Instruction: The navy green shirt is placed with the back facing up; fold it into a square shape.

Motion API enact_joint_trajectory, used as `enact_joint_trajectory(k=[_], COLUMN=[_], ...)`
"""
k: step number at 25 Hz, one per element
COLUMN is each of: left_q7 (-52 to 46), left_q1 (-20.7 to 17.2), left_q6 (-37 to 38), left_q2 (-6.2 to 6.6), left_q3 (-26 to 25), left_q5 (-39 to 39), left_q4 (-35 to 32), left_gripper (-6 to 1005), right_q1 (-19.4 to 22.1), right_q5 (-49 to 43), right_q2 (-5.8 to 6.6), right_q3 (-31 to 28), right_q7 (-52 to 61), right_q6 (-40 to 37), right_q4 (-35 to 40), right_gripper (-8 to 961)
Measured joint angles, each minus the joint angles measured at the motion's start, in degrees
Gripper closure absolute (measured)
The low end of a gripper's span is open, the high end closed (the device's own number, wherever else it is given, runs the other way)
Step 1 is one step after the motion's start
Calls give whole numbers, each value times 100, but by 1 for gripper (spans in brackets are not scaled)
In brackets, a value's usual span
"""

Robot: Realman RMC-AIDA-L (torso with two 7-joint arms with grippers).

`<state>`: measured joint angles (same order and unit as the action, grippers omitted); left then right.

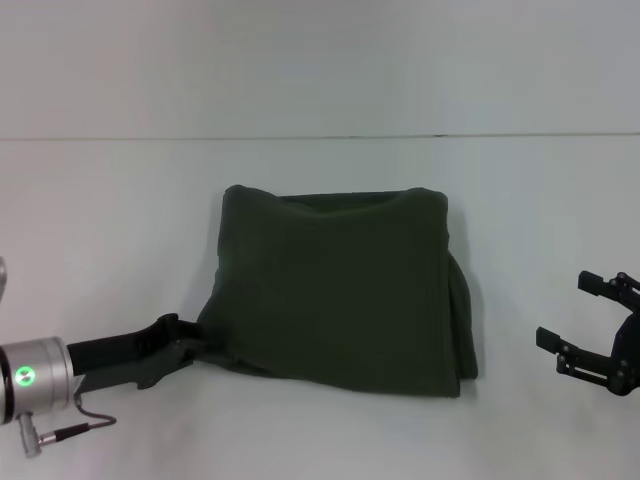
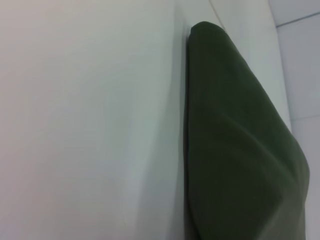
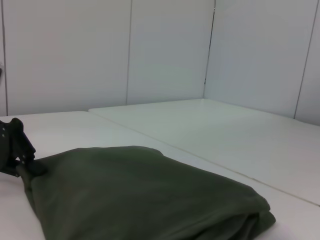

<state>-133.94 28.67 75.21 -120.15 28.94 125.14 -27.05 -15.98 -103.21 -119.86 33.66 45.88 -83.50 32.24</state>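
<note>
A: So where's the navy green shirt?

B: Mid-counter, folded into a rough square. Left pincer is at its near-left corner, gripping it. Right pincer hangs open and empty, well off right, so left's closer.

Olive-green shirt (plain); white table

Navy green shirt: on table, between grippers. Left gripper touches its near-left corner. Right gripper apart, rightward.
</note>
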Motion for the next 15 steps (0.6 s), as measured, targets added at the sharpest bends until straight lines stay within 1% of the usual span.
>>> enact_joint_trajectory(k=[6, 11, 15], left_q7=[129, 270, 307], left_q1=[-66, -102, -131], left_q6=[338, 467, 526], left_q2=[-66, -69, -55], left_q3=[-20, -64, -215], left_q5=[-54, -231, -252], left_q4=[4, -2, -10], left_gripper=[963, 963, 962], right_q1=[-35, -45, -52], right_q5=[13, 22, 24], right_q2=[-2, -2, -3], right_q3=[9, 9, 7], right_q7=[-1, 0, -1], right_q6=[-8, -10, -25], right_q4=[8, 2, 1], right_gripper=[29, 28, 28])
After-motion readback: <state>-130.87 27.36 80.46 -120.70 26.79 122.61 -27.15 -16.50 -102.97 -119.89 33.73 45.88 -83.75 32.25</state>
